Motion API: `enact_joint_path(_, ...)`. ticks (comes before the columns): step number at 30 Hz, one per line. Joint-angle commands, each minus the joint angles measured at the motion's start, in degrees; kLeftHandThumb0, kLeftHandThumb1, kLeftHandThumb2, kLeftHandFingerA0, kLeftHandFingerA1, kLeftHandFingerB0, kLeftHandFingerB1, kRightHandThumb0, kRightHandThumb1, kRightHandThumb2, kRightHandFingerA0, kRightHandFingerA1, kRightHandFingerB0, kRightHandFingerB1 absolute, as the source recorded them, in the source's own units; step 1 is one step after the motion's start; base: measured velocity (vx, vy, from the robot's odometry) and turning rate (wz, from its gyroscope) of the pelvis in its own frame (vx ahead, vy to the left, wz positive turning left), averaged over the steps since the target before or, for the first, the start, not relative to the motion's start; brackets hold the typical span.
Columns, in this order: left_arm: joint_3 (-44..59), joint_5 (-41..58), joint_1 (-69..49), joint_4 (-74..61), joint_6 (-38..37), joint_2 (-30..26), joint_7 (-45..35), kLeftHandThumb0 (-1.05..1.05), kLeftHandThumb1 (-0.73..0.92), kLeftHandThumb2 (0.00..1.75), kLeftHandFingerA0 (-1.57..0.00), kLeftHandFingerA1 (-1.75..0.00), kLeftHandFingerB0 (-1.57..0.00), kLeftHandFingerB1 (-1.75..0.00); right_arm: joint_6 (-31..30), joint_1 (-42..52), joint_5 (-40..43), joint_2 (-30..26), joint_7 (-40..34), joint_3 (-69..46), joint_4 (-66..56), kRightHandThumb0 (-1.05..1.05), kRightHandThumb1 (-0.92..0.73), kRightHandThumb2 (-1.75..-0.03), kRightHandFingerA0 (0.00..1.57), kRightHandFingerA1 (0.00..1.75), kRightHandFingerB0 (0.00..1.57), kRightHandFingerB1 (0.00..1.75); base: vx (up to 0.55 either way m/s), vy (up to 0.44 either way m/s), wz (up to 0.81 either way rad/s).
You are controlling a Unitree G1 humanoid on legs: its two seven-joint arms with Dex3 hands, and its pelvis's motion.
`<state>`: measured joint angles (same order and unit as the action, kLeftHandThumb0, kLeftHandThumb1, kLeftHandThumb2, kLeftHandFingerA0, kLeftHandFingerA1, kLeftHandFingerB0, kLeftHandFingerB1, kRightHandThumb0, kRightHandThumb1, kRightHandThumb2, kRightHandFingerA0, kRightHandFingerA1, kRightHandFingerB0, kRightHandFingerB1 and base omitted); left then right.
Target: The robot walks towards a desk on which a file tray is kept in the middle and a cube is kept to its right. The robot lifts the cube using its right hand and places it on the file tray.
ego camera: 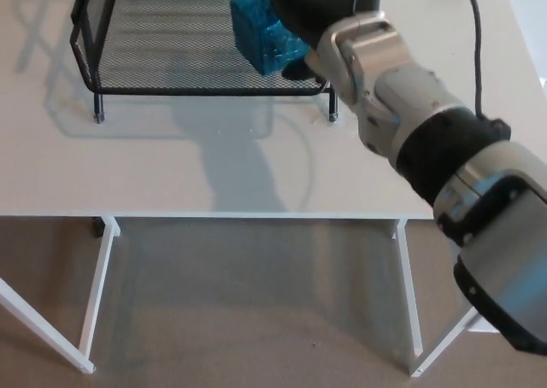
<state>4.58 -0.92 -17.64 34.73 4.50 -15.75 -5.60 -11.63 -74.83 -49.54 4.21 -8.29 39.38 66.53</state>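
The right hand [301, 16] releases the cube [256, 31] at the right end of the file tray [171, 90].
The cube sits tilted, a corner toward the tray's front rim; open desk [214, 166] runs on to the front edge.

plain white tabletop [171, 166] on skinny white legs [104, 294], black wire-mesh file tray [154, 46] toward the back on little feet [99, 114]; beige carpet [256, 320] underneath

To the left of the right hand [299, 16] and the cube [259, 31] it is releasing, the tray [214, 91] floor lies open as far as the tall mesh side wall. Nearer than the hand are the low front rim and then bare bench [214, 166]. A black cable [475, 55] runs to the hand's right.
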Motion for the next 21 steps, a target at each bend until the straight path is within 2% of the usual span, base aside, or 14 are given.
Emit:
enact_joint_path(1,0.39,-0.44,-0.39,0.43,-1.6,-0.5,0.11,-0.56,0.89,0.67,-0.55,-0.59,-0.43,-0.46,-2.25,-7.36,-1.17,-1.6,9.47,1.6,-0.98,-0.97,-0.54,-0.9,0.0,0.21,0.0,0.0,0.0,0.0,0.0)
enact_joint_path(2,-0.03,-0.81,-0.86,0.43,-2.07,-0.62,-0.17,-0.55,0.89,0.67,-0.55,-0.61,-0.44,-0.47,-1.65,-8.64,2.55,-2.77,11.61,-2.09,-3.27,-0.92,-0.53,-0.87,0.0,0.19,0.0,0.0,0.0,0.0,0.0)
enact_joint_path(5,0.62,-0.12,-0.75,0.35,-0.87,-0.69,-0.48,-0.56,0.88,0.67,-0.54,-0.61,-0.44,-0.46,-0.78,-9.17,3.46,-3.67,13.04,-3.66,-4.66,-0.92,-0.53,-0.87,0.0,0.19,0.0,0.0,0.0,0.0,0.0)
enact_joint_path(7,0.97,0.09,-0.49,1.52,-1.72,-0.54,-0.36,-0.55,0.88,0.66,-0.55,-0.62,-0.44,-0.47,-0.1,-11.44,4.53,-7.61,16.97,-6.01,-9.33,-0.95,-0.55,-0.83,0.0,0.2,0.0,0.0,0.0,0.0,0.0)
enact_joint_path(9,1.13,-0.11,-0.08,2.5,-1.52,-0.75,-0.04,-0.55,0.87,0.66,-0.57,-0.62,-0.48,-0.48,-1.18,-12.65,5.64,-9.75,17.32,-8.71,-11.64,-0.98,-0.58,-0.87,0.0,0.16,0.0,0.0,0.0,0.0,0.0)
enact_joint_path(11,1.65,0.43,0.12,3.62,-2.16,-1.12,-0.91,-0.57,0.87,0.66,-0.56,-0.61,-0.47,-0.48,-4.67,-13.28,9.48,-13.33,24.49,-13.99,-17.53,-0.98,-0.54,-0.79,0.0,0.14,0.0,0.0,0.0,0.0,0.0)
enact_joint_path(13,1.39,0.09,-0.19,3.91,-2.66,-1.3,-1.02,-0.57,0.88,0.67,-0.55,-0.59,-0.46,-0.47,-6.69,-11.87,9.83,-17.76,27.05,-16.7,-23.35,-1.0,-0.56,-0.82,0.0,0.1,0.0,0.0,0.0,0.0,0.0)
enact_joint_path(14,1.33,-0.02,-0.61,4.18,-3.37,-1.66,-1.4,-0.57,0.88,0.67,-0.55,-0.6,-0.45,-0.48,-7.22,-9.09,12.26,-20.66,27.17,-20.87,-28.17,-0.92,-0.51,-0.79,0.0,0.13,0.0,0.0,0.0,0.0,0.0)
enact_joint_path(15,1.47,0.1,-0.89,4.47,-3.67,-1.7,-1.49,-0.57,0.88,0.67,-0.55,-0.6,-0.45,-0.48,-7.33,-8.76,12.43,-20.47,27.27,-21.23,-28.68,-0.92,-0.51,-0.79,0.0,0.13,0.0,0.0,0.0,0.0,0.0)
enact_joint_path(16,2.24,1.02,-0.79,5.01,-3.53,-1.31,-1.63,-0.56,0.87,0.66,-0.55,-0.63,-0.44,-0.49,-7.35,-2.51,14.02,-26.95,29.24,-26.4,-38.8,-0.83,-0.46,-0.74,0.0,0.13,0.05,0.0,0.0,0.0,0.0)
enact_joint_path(18,2.73,1.32,-1.35,5.71,-4.04,-1.74,-2.04,-0.56,0.87,0.66,-0.55,-0.63,-0.44,-0.49,-8.26,-1.07,13.77,-26.78,29.85,-26.9,-41.32,-0.83,-0.46,-0.74,0.0,0.13,0.05,0.0,0.0,0.0,0.0)
enact_joint_path(20,3.51,2.37,-2.31,5.55,-3.96,-2.04,-3.43,-0.56,0.89,0.67,-0.52,-0.65,-0.4,-0.48,-10.68,12.97,14.09,-36.96,34.49,-36.39,-57.41,-0.88,-0.5,-0.79,0.0,0.15,0.06,0.05,0.0,0.0,0.0)
enact_joint_path(21,4.08,2.68,-3.03,4.06,-3.3,-2.71,-3.65,-0.57,0.9,0.67,-0.53,-0.66,-0.4,-0.49,-7.93,22.2,17.67,-39.5,34.83,-45.17,-62.81,-0.84,-0.44,-0.72,0.0,0.0,0.16,0.1,0.0,0.0,0.0)
